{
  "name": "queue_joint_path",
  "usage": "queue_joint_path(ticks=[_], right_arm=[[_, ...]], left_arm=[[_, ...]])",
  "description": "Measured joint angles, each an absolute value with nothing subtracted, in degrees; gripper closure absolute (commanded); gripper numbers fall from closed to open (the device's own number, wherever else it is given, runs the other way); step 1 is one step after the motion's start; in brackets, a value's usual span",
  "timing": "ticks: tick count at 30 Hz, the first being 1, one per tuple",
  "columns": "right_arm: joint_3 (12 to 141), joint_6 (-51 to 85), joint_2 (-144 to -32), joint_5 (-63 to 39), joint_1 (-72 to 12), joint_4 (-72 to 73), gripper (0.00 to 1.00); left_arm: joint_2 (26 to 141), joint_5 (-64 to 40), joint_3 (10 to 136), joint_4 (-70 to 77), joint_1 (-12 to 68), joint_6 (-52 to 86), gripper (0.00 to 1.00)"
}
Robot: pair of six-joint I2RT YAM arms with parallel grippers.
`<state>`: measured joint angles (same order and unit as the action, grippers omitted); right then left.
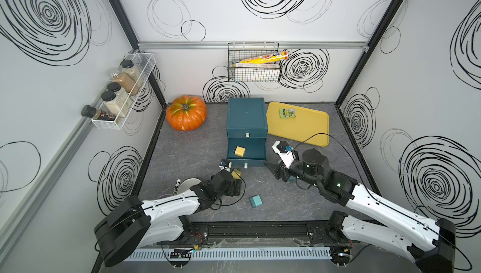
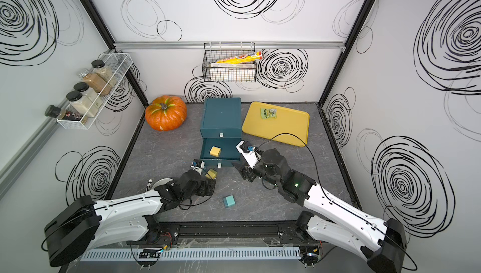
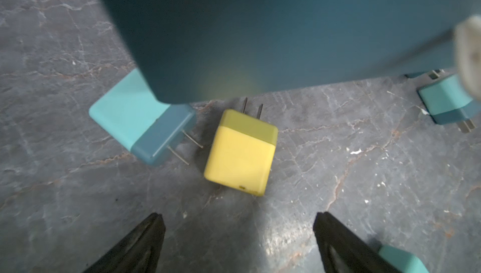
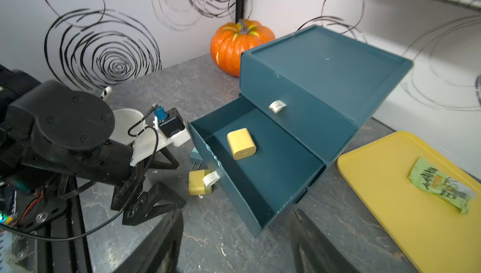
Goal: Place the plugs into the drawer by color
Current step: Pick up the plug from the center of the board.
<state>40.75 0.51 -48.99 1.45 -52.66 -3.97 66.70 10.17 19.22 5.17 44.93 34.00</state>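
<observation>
The dark teal drawer has its bottom tray pulled out, and one yellow plug lies inside it. A second yellow plug lies on the floor by the open tray's front corner. My left gripper is open and empty just short of this plug, apart from it. Beside it lies a teal plug, partly hidden by the tray, and another teal plug lies farther off. A lone teal plug sits between the arms. My right gripper hovers open and empty in front of the drawer's right corner.
An orange pumpkin stands at the back left. The yellow tray with a green packet lies right of the drawer. A white bowl sits by my left arm. A spice rack and a wire basket hang on the walls.
</observation>
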Motion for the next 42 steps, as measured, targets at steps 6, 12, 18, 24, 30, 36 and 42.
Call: queue_joint_path(ticks=[6, 12, 18, 24, 30, 36, 42], right_arm=[[38.1, 1.2, -42.6, 3.2, -52.7, 0.4, 0.31], [36.6, 1.8, -42.9, 4.4, -52.7, 1.1, 0.31], [35.9, 2.0, -42.5, 5.5, -52.7, 1.3, 0.30], [34.1, 2.2, -40.8, 5.9, -52.7, 1.8, 0.30], [33.5, 2.3, -40.1, 5.8, -52.7, 2.0, 0.30], [33.2, 2.5, -39.4, 5.8, -52.7, 2.1, 0.30], [32.8, 2.7, -38.0, 5.8, -52.7, 2.2, 0.30]], left_arm=[[68.1, 7.2, 19.2, 10.0, 41.7, 32.0, 0.03], [70.4, 7.1, 19.3, 12.2, 43.4, 30.5, 0.12], [76.4, 9.5, 21.5, 11.6, 47.0, 30.0, 0.12], [79.4, 11.5, 23.6, 11.6, 47.0, 29.6, 0.12], [83.3, 14.7, 26.7, 10.7, 47.2, 29.2, 0.07], [85.3, 16.2, 28.1, 10.6, 47.4, 28.4, 0.13], [85.2, 15.5, 28.0, 10.4, 48.5, 27.9, 0.31]])
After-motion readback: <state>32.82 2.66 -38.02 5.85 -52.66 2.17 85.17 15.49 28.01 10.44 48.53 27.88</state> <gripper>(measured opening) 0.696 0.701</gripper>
